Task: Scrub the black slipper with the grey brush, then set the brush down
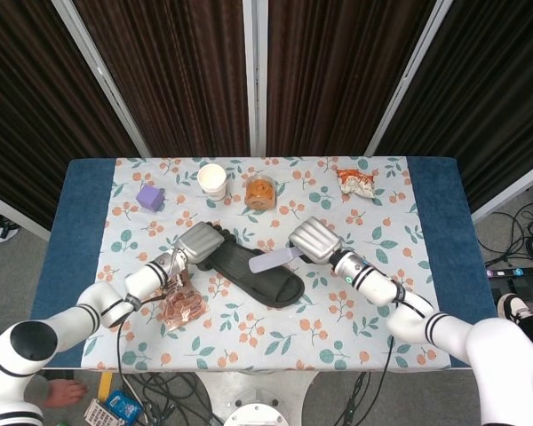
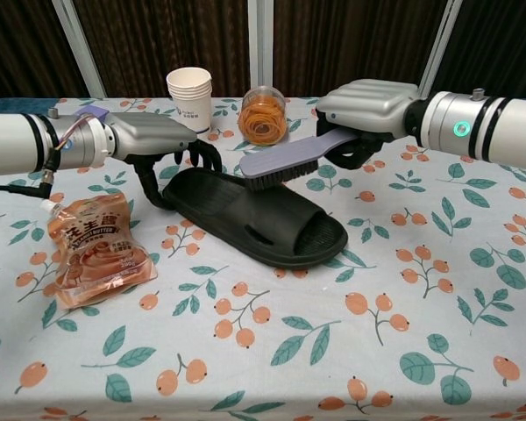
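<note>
As right robot hand (image 2: 368, 105) grips brush (image 2: 285, 161), bristles down

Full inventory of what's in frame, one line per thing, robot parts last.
black slipper: 1, black, centre of the table
grey brush: 1, grey, over the slipper's strap, in the right hand
paper cups: one stack, white, far side, left of the jar
jar: 1, clear with orange contents, far centre
snack pouch: 1, orange-brown, near left
purple block: 1, purple, far left
snack bag: 1, orange and white, far right
tablecloth: 1, white with orange fruit print, over the table
left hand: 1, silver and black, holds the slipper's heel end
right hand: 1, silver, grips the brush handle
</note>
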You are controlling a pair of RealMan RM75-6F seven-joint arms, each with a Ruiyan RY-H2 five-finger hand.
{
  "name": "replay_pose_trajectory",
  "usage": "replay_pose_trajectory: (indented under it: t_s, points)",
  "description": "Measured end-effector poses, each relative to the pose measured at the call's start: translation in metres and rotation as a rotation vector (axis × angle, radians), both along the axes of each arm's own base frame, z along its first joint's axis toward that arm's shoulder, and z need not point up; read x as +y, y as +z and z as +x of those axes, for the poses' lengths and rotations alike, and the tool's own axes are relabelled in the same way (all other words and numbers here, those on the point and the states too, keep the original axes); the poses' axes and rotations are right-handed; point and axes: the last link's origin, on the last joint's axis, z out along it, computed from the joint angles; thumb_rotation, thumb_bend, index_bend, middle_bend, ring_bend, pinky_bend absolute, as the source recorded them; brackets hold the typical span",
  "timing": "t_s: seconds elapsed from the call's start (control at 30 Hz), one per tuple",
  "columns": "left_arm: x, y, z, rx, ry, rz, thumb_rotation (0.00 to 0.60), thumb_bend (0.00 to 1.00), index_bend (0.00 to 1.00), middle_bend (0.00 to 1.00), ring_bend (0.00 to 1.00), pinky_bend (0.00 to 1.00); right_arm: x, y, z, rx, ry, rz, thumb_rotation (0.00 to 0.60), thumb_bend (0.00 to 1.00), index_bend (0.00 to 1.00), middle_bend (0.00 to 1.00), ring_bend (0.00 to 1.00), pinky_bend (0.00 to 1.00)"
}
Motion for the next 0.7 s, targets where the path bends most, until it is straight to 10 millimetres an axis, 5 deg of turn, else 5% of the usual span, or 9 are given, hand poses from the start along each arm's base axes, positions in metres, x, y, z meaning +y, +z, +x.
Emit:
replay_pose_trajectory:
  t_s: [0.2,0.47,0.7]
  points:
    - [0.002,0.002,0.002,-0.003,-0.001,0.007,0.600,0.26,0.40,0.45,0.29,0.33,0.005,-0.017,-0.006,0.093,0.001,0.057,0.600,0.74,1.00,1.00,1.00,1.00]
    - [0.004,0.002,0.003,-0.001,-0.005,0.010,0.600,0.26,0.39,0.44,0.29,0.33,0.029,0.002,-0.035,0.121,0.012,0.121,0.600,0.74,1.00,1.00,1.00,1.00]
    - [0.004,0.007,0.003,0.002,-0.003,0.011,0.600,0.26,0.16,0.21,0.11,0.23,0.035,0.039,-0.054,0.013,-0.026,0.064,0.600,0.74,1.00,1.00,1.00,1.00]
